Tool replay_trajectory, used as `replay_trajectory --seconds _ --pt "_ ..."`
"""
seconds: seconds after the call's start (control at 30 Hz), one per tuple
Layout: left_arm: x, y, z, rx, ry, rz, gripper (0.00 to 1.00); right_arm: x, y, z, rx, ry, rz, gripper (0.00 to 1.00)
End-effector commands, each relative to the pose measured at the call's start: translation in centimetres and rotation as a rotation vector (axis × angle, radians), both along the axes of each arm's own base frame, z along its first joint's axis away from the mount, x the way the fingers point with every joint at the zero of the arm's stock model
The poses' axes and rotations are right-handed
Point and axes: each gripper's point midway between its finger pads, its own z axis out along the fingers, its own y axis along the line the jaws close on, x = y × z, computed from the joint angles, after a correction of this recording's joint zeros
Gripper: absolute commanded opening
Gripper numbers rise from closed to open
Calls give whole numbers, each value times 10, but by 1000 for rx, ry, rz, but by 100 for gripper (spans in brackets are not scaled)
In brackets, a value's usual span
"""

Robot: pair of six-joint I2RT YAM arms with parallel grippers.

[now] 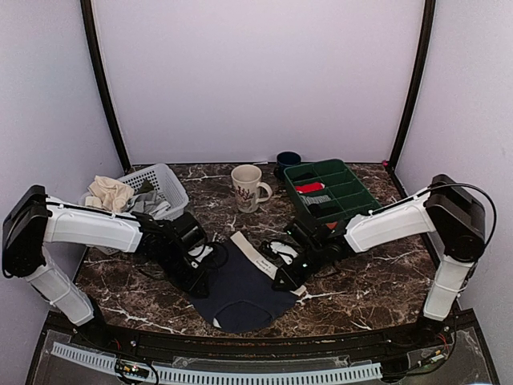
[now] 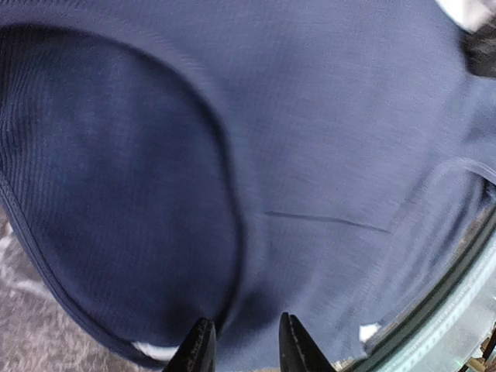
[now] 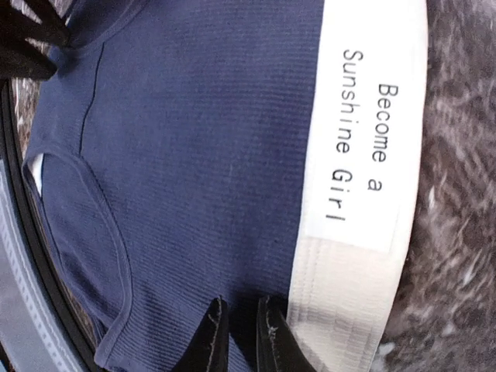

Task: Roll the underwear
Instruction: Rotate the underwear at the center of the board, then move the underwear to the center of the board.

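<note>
The underwear (image 1: 240, 289) lay flat on the counter (image 1: 361, 301), near its front edge. The left claw (image 2: 246, 341) and right claw (image 3: 241, 329) each sat at the cloth, jaws narrowly apart; whether either grasped it could not be determined.

Dark brown white-veined marble table (image 1: 361, 301), plain pale lilac walls (image 1: 256, 80), black corner posts (image 1: 103, 88), soft even light

One underwear (image 1: 240, 290); two mugs (image 1: 248, 186) (image 1: 287, 160); one basket (image 1: 166, 171); one tray (image 1: 361, 186); other cloths (image 2: 242, 345) (image 3: 239, 329)
</note>
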Motion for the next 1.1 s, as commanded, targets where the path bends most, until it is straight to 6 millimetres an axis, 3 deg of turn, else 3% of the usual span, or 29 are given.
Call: replay_trajectory --seconds 0.0,0.17,0.3,0.37,0.47,0.63,0.73,0.87,1.07 --pt "7 -2 -16 47 1 11 30 -36 -34 -24 -79 117 -18 14" --pt "37 -19 -25 105 -51 -56 28 -63 -42 -15 -53 159 -4 13" --pt "68 -40 -26 114 -96 -118 27 -74 -33 1 10 178 24 14" --pt "79 -40 -29 146 -119 -165 28 -73 -22 15 56 167 43 15" --pt "91 -37 -14 121 -136 -171 34 -60 -12 32 81 115 38 17" --pt "80 -48 30 -63 -151 -186 42 -30 -14 42 55 34 -24 18" --pt "63 -59 43 -138 -143 -217 43 -12 -18 45 61 12 -70 19" --pt "51 -66 35 -200 -87 -197 42 5 -15 41 60 4 -88 21" --pt "45 -61 8 -155 -43 -184 38 6 -8 18 18 46 -53 21"
